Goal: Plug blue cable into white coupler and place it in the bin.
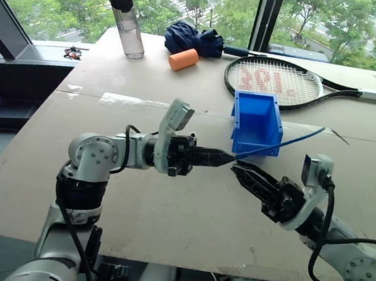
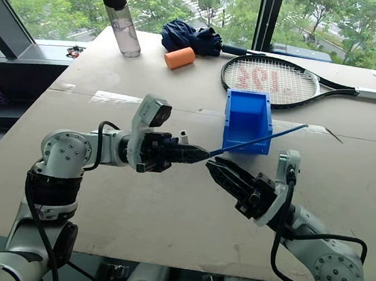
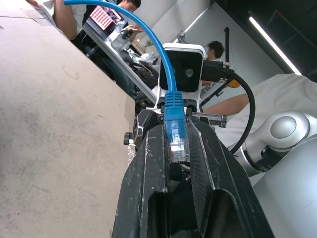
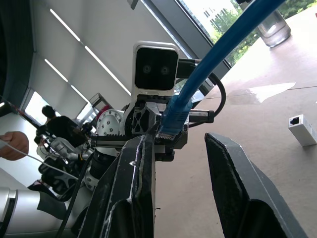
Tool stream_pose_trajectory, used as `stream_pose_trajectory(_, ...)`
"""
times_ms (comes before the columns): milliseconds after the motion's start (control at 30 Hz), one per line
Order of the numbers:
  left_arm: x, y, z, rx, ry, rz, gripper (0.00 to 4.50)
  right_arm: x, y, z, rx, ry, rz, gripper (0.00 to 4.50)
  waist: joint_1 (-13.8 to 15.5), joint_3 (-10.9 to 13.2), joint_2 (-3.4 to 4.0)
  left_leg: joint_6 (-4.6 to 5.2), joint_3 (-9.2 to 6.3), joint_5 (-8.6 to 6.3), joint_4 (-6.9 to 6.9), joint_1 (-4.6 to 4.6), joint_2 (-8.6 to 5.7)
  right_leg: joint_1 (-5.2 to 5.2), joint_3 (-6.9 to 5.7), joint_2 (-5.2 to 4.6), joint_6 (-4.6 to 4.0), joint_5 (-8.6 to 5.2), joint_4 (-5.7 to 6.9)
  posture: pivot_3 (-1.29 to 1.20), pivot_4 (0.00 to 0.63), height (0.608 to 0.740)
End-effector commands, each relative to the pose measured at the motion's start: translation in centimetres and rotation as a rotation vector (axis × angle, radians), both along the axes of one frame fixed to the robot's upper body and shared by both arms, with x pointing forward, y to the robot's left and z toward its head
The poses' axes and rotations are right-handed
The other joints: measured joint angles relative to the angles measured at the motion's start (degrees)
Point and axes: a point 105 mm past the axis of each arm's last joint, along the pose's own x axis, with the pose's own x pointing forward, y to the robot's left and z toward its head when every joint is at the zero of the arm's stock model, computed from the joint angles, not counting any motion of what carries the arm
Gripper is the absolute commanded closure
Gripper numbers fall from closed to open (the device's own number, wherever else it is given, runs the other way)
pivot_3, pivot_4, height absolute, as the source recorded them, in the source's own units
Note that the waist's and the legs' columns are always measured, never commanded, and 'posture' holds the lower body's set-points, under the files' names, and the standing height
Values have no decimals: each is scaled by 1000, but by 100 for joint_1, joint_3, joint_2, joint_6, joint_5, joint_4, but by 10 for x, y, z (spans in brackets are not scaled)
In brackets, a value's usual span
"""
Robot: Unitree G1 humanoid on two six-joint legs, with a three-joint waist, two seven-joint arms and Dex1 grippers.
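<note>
Left jaws (image 1: 230,159) are clamped on the blue cable's (image 1: 291,141) clear plug; right jaws (image 1: 236,166), parted and empty, sit tip to tip with them. On the bench (image 1: 166,206), the bin (image 1: 255,121) stands at twelve o'clock from them. The white coupler (image 4: 302,130) lies on the bench.

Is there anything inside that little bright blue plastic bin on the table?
The visible interior of the bright blue open-top plastic bin looks bare, just its blue floor and walls. The thin blue network cable crosses in front of its lower right corner, covering a small strip there.
</note>
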Motion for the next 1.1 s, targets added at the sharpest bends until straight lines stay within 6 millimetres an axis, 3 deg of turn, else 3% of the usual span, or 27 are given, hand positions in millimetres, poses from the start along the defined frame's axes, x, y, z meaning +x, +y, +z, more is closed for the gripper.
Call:
stream_pose_trajectory(33, -10, -2, 12, -36, -27, -59, 4500, -5, 0, 8, -9, -63, -9, 2921, 0, 0, 0, 0, 0, 0, 0, 0, 0, 0, 0, 0, -2, -1, 0, 0, 150, 740)
stream_pose_trajectory(933, -17, -8, -5, 39, -76, -67, 4500, -9, 3, 23, 67, -49, 64, 2921, 5, 3, 2, 0, -1, 0, -3, -1, 0, 0, 1, -2, -11, -7, -4, 0, 150, 740)
stream_pose_trajectory(1100, -19, -12, 3, -14, -98, -71, 4500, -8, 7, 20, 39, -25, 82, 2921, 8, 4, 2, 0, 0, 0, -4, -2, -1, -1, 1, -4, -13, -7, -7, 0, 150, 740)
